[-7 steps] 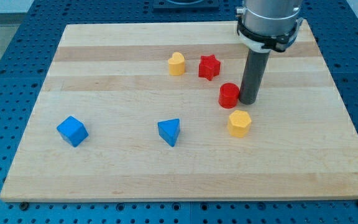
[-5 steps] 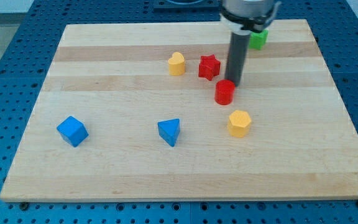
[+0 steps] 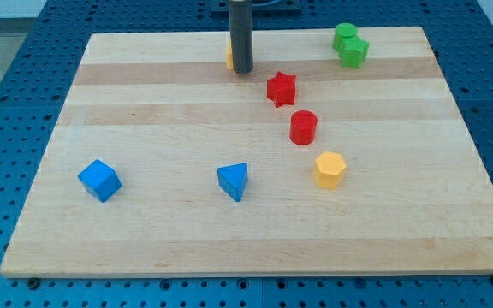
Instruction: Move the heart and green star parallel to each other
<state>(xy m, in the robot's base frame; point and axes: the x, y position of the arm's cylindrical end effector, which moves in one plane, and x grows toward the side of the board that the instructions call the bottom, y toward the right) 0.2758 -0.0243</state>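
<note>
My tip (image 3: 242,71) stands near the view's top, left of centre. Just a yellow sliver of the heart (image 3: 228,58) shows at the rod's left edge; the rest is hidden behind the rod. The green star (image 3: 354,53) lies at the top right, touching a green cylinder (image 3: 344,35) just above it. My tip is far to the left of the green star, at about the same height in the view.
A red star (image 3: 281,88) lies just right of and below my tip. Below it are a red cylinder (image 3: 303,127) and a yellow hexagon (image 3: 329,168). A blue triangular block (image 3: 233,180) and a blue cube (image 3: 99,180) lie at the lower left.
My tip has moved left and up from beside the red cylinder. The yellow heart has gone up with it, now behind the rod. The red cylinder and red star shifted slightly left.
</note>
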